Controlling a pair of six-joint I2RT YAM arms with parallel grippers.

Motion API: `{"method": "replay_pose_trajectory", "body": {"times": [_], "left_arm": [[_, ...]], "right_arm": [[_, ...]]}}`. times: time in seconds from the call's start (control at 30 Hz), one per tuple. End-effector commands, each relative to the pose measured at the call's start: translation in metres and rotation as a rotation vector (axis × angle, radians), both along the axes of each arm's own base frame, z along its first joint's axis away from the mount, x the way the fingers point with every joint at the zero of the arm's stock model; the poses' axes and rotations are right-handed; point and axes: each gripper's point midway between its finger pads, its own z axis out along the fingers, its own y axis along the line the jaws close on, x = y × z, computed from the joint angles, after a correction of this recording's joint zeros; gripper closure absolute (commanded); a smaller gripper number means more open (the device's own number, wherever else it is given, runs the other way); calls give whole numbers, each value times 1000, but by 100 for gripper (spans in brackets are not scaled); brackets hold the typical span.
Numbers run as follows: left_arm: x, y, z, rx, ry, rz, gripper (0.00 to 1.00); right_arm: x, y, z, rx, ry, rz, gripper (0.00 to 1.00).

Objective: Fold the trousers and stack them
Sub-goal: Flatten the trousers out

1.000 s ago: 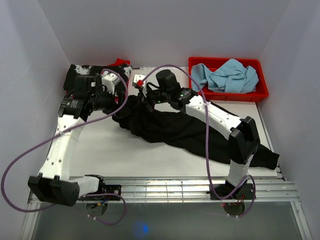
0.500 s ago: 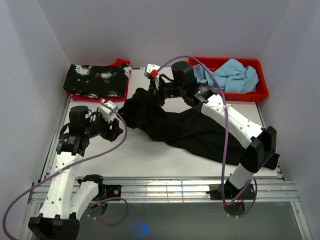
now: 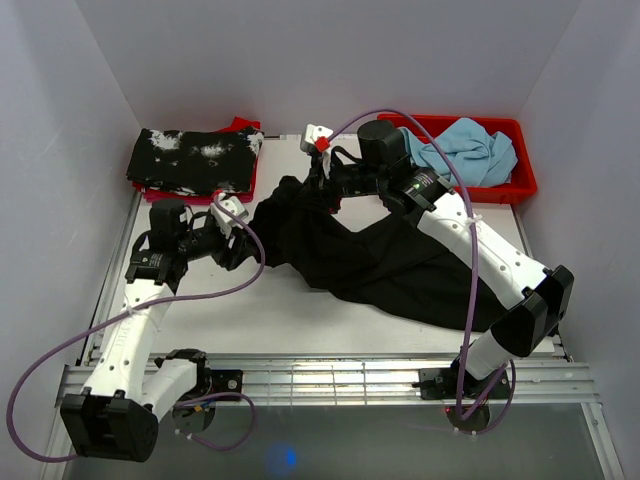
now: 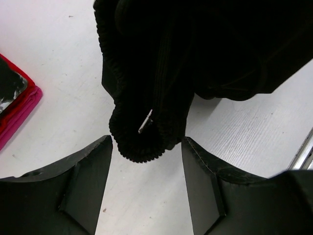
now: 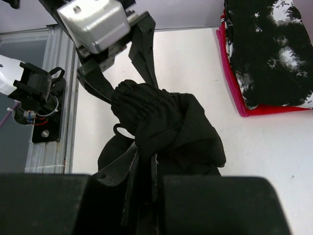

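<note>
We've got the right gripper [image 5: 145, 176] clamped on the trousers [image 3: 385, 265], lifting them so our left gripper [image 4: 146, 149], jaws apart, can grab the ribbed edge [image 4: 139, 144].

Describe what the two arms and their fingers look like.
The left arm and right arm have white links with black joints and bases. A purple cable loops along each. The fingers are matte black wedges; a small red tab marks the right wrist.

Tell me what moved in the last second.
The right gripper, shut on the trousers, dragged their bunched end to the right. The left gripper pulled back from the splotched garment, then closed in on that bunched end, open. The splotched garment and the blue cloth stayed put.
</note>
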Motion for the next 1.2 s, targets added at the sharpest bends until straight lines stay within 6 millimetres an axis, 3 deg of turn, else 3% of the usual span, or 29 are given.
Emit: {"method": "replay_pose_trajectory", "body": {"times": [0.0,0.1,0.23,0.33,0.37,0.4,0.5,0.6,0.67,0.7,0.73,0.8,0.83,0.9,0.93,1.03,1.17], "left_arm": [[4,-2,-11,23,-29,-55,31],[10,0,-15,31,-52,-41,35],[-2,-7,-14,39,-21,-127,57],[-24,-13,-4,10,22,-183,84],[-37,-14,-1,0,48,-190,100],[-43,-16,12,-17,38,-205,100],[-66,-18,29,-42,30,-217,100],[-78,-17,37,-48,29,-211,100],[-82,-16,38,-48,42,-204,100],[-85,-17,39,-56,55,-203,100],[-85,-18,41,-65,62,-199,100],[-89,-20,43,-103,113,-183,100],[-90,-21,43,-117,138,-175,100],[-91,-21,41,-137,197,-145,100],[-91,-21,39,-159,249,-115,100],[-79,-14,34,-167,324,8,100],[-57,2,22,-122,401,166,100]], "right_arm": [[-9,-6,41,87,-49,13,92],[-12,-8,44,92,-41,12,92],[-5,-13,44,94,-30,-24,92],[19,-22,47,102,-13,-87,92],[33,-29,48,102,-18,-122,92],[42,-33,57,111,-44,-152,92],[80,-41,56,105,-91,-225,92],[110,-34,51,100,-125,-241,92],[128,-19,41,104,-114,-227,92],[138,-8,20,90,-75,-214,92],[143,-1,28,110,-86,-206,92],[147,20,20,118,-62,-176,92],[153,38,-4,98,-26,-154,92],[156,58,-1,129,-38,-128,92],[161,70,-21,116,-24,-118,92],[151,111,-50,116,-64,-70,92],[158,144,-86,117,-117,-111,92]]}}
